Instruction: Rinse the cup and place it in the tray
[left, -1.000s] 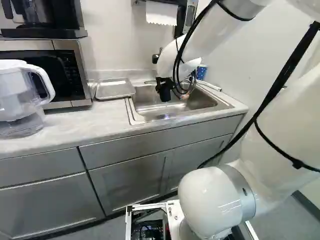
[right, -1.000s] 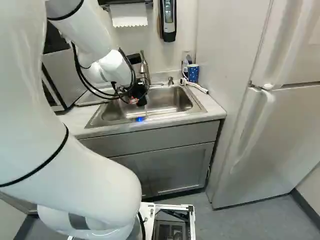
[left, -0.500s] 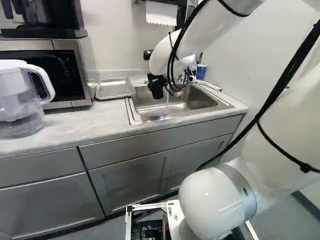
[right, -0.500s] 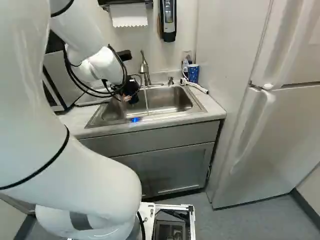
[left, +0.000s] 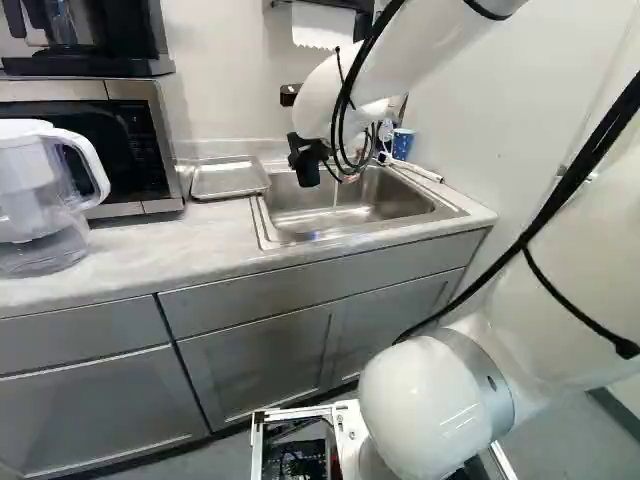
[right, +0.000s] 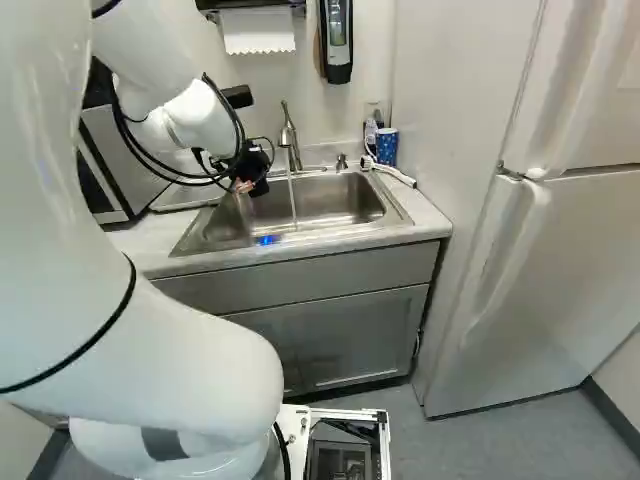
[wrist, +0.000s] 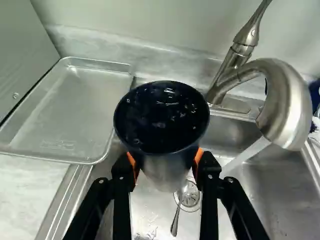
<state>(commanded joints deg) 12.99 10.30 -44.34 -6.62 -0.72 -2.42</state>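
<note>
Since the earlier frame, your arm (right: 190, 120) has swung a little toward the tray side and away from the faucet, carrying the cup with it, while the base has stayed put. Nearest you, the gripper (wrist: 165, 159) has the cup (wrist: 161, 115) pinched between both orange pads, its dark mouth facing the wrist camera, over the sink. You can probably treat it as light and fairly stiff, but count on a wet, slick wall; the glints inside may be water. The sides narrow toward the base, so your grip below the rim looks right: squeeze enough to stop it slipping, no more. Just beyond the cup, the water stream (wrist: 247, 154) falls beside it, into the sink (wrist: 280, 200), where a spoon (wrist: 175, 220) lies at the drain (wrist: 190, 196). To the microwave side of the sink, the shallow metal tray (wrist: 75, 110) sits on the pale tabletop (left: 130, 260); its low lip could catch the cup's base, so you'd want clearance, then a level lowering. Farther off, you have the faucet (wrist: 287, 107), a spotted blue cup (right: 387, 147) by the corner, and paper towel (right: 255, 30) on the wall.
</note>
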